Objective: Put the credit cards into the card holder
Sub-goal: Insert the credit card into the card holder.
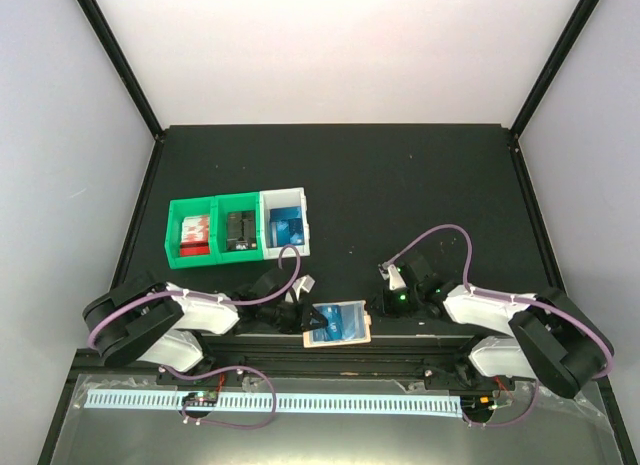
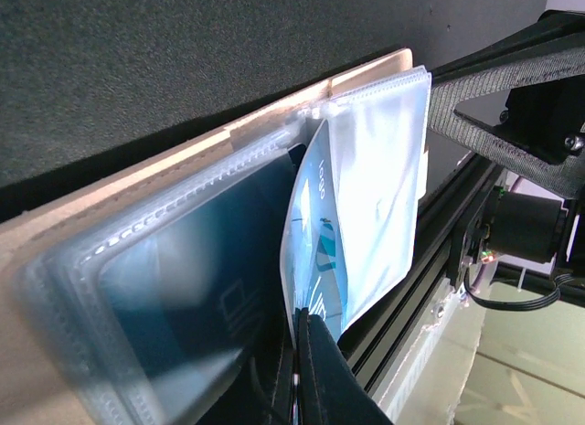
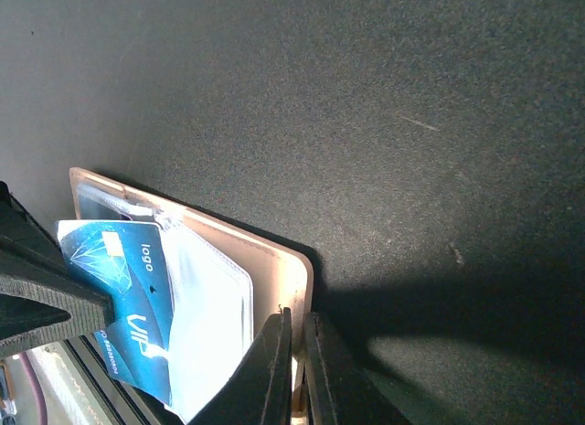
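You can see the card holder lying open and flat on the dark bench. It sits right by the near edge, between your two arms. One blue credit card lies on the open holder, by the clear sleeves. It points slantwise, and one end pokes out past the holder toward the near edge. You cannot tell how far it sits inside a sleeve. Your left end effector is at the left side of the holder. Its fingers are pressed together, and they seem to pinch the edge of that blue card. Your right end effector is at the right side. Its two fingers stand very close together, with the tan edge of the holder showing in the thin gap between them, so it looks like a pinch on that edge. Farther back on the bench, on the left, you have two green bins and a white bin in a row, touching each other. The other credit cards are blue too, and they sit in the white bin, well apart from the holder.
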Tool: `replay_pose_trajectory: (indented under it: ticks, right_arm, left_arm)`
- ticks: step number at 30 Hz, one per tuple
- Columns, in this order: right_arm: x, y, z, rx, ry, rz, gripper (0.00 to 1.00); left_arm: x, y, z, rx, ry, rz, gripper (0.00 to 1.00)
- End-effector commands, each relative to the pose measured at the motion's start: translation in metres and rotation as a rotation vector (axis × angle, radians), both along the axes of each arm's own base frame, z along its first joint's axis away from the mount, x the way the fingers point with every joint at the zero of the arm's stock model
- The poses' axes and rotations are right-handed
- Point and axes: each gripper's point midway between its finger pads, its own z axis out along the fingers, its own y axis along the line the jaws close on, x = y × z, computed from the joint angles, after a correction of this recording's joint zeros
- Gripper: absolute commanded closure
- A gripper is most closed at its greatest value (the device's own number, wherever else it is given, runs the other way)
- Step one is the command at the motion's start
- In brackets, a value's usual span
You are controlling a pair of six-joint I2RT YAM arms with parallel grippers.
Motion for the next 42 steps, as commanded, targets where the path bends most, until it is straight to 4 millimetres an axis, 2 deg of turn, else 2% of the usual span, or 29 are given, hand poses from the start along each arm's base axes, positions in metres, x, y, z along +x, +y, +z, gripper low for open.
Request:
replay_pose_trajectory:
  ticks: [1,10,15,20,24,27,31,36,42]
  right_arm:
    - [0.005,-0.004,-0.007,-0.041,-0.015,-0.021,0.91]
    - [0.004,-0.001,-0.007,-0.016,-0.007,-0.019,0.91]
    - [0.004,-0.001,-0.007,-0.005,-0.005,-0.032,0.91]
    - [0.003,-0.003,-0.009,0.001,0.000,-0.047,0.91]
    - [0.003,-0.005,-0.009,-0.007,-0.010,-0.059,0.91]
    - [0.008,-0.012,-0.002,-0.042,-0.057,-0.069,0.84]
    - [0.013,-0.022,0.010,-0.109,-0.118,-0.059,0.67]
    - [-0.003,-0.037,0.006,-0.175,-0.099,-0.010,0.65]
    - [-0.029,-0.033,0.000,-0.117,-0.036,0.050,0.69]
  left_arm:
    - [-0.009,0.009,-0.019,0.074,0.067,-0.010,0.98]
    - [-0.002,-0.018,-0.009,0.000,0.069,-0.032,0.98]
    - [-0.001,-0.028,-0.011,-0.002,0.071,0.012,0.98]
    - [0.003,-0.035,-0.014,-0.011,0.067,0.101,0.99]
    - [0.003,-0.032,-0.020,-0.017,0.076,0.162,0.98]
    - [0.005,-0.030,-0.022,-0.008,0.070,0.181,0.99]
    - [0.008,-0.025,-0.025,0.012,0.064,0.206,0.98]
    - [0.010,-0.018,-0.025,0.033,0.060,0.244,0.99]
    - [0.009,-0.018,-0.025,0.027,0.085,0.267,0.98]
